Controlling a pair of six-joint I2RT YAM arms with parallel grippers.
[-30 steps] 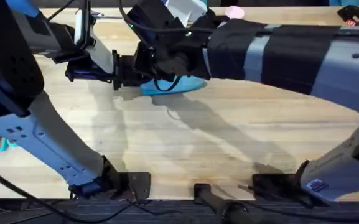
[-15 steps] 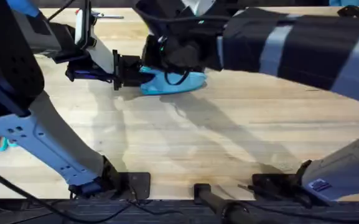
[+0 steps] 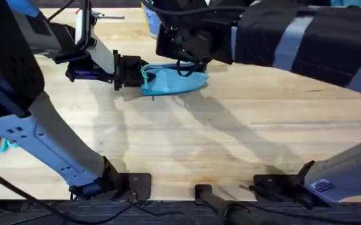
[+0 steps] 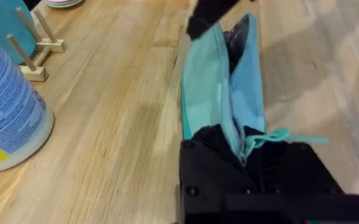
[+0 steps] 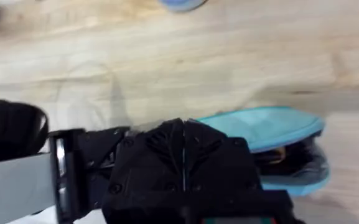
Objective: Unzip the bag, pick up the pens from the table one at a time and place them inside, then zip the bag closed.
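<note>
The light-blue bag [image 3: 171, 81] lies on the table [image 3: 230, 137] at the middle back, its zipper open and its mouth gaping [image 4: 232, 74]. My left gripper [image 3: 132, 72] is shut on the bag's left end, and the teal zipper cord [image 4: 282, 135] hangs beside its black fingers [image 4: 216, 155]. My right gripper [image 3: 189, 53] hovers just over the bag's far edge with its fingers pressed together; I cannot tell whether anything is between them. The pens are hidden: only dark shapes [image 5: 288, 158] and something orange-tan show inside the bag's mouth.
A blue-and-white cylindrical container [image 4: 5, 118] stands close to the bag's far side, with a small wooden peg rack [image 4: 33, 59] beyond it. A teal scissors handle [image 3: 2, 145] peeks out at the left edge. The table in front of the bag is bare wood.
My right arm has drawn back and up from over the bag, uncovering most of it. The left gripper has kept its hold on the bag's end.
</note>
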